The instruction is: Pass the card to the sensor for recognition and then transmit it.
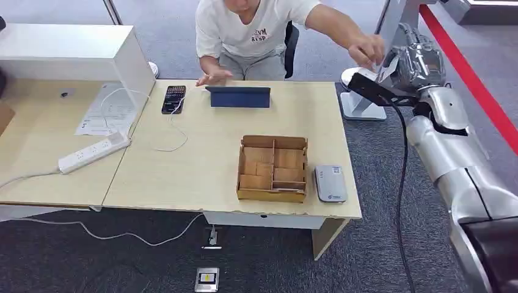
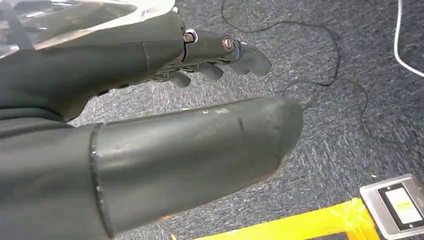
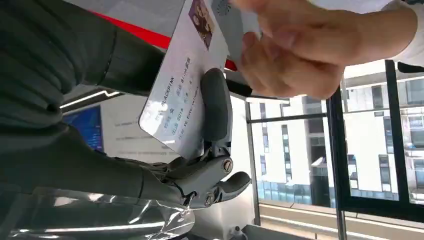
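My right hand (image 1: 418,61) is raised past the table's far right corner and holds a white printed card (image 1: 386,66). In the right wrist view the card (image 3: 180,95) lies between my thumb and a dark finger (image 3: 216,105). A person's hand (image 1: 366,49) reaches over from behind the table, and its fingers (image 3: 295,50) grip the card's far end. The grey card sensor (image 1: 330,182) lies flat near the table's front right corner, well below and left of the card. My left hand (image 2: 190,140) hangs over the carpet with its fingers apart, holding nothing.
A compartmented cardboard box (image 1: 272,168) stands just left of the sensor. At the table's back are a dark tablet (image 1: 238,96) and a phone (image 1: 174,99). A power strip (image 1: 94,152) and a white cabinet (image 1: 73,55) sit on the left. The person sits behind the table.
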`<state>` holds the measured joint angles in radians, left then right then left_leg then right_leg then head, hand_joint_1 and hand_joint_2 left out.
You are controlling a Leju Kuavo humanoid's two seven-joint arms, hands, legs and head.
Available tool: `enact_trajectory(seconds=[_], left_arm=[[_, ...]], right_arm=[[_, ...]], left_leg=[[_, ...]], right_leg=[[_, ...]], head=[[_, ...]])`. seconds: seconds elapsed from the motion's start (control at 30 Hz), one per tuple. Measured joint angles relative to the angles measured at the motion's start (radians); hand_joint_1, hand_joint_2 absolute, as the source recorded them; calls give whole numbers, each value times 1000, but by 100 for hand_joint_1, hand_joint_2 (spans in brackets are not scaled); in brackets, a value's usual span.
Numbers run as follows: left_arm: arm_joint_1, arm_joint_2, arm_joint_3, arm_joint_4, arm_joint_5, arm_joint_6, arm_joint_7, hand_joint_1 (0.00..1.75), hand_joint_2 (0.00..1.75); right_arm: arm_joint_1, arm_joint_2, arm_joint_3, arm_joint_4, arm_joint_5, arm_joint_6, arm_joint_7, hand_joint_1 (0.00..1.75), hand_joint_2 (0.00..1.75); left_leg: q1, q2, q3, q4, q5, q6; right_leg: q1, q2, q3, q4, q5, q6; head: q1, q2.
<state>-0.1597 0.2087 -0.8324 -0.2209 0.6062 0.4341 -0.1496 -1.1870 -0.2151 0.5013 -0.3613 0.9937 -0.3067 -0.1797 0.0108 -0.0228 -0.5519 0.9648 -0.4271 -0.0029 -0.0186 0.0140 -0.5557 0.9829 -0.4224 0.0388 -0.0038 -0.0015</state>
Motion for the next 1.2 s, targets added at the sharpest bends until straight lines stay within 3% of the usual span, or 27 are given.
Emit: enact_trajectory(seconds=[0.27, 0.5, 0.77, 1.2], left_arm=[[0, -9, -1, -3, -5, 18, 5, 0, 0], [0, -12, -1, -3, 7, 16, 3, 0, 0], [1, -16, -1, -3, 46, 15, 24, 0, 0], [2, -34, -1, -3, 73, 34, 50, 0, 0]], right_arm=[[2, -2, -8, 3, -34, 0, -16, 175, 175], [31, -1, -40, 0, -148, 3, -87, 175, 175], [156, 3, -68, -46, -232, 52, -113, 175, 175], [379, 11, -58, -81, -296, 83, -77, 175, 175]], left_leg=[[0, 0, 0, 0, 0, 0], [0, 0, 1, 0, 0, 0], [1, 0, 0, 0, 0, 0], [1, 0, 0, 0, 0, 0]], right_leg=[[0, 0, 0, 0, 0, 0], [0, 0, 1, 0, 0, 0], [1, 0, 1, 0, 0, 0], [1, 0, 1, 0, 0, 0]], head=[[0, 0], [0, 0], [0, 0], [0, 0]])
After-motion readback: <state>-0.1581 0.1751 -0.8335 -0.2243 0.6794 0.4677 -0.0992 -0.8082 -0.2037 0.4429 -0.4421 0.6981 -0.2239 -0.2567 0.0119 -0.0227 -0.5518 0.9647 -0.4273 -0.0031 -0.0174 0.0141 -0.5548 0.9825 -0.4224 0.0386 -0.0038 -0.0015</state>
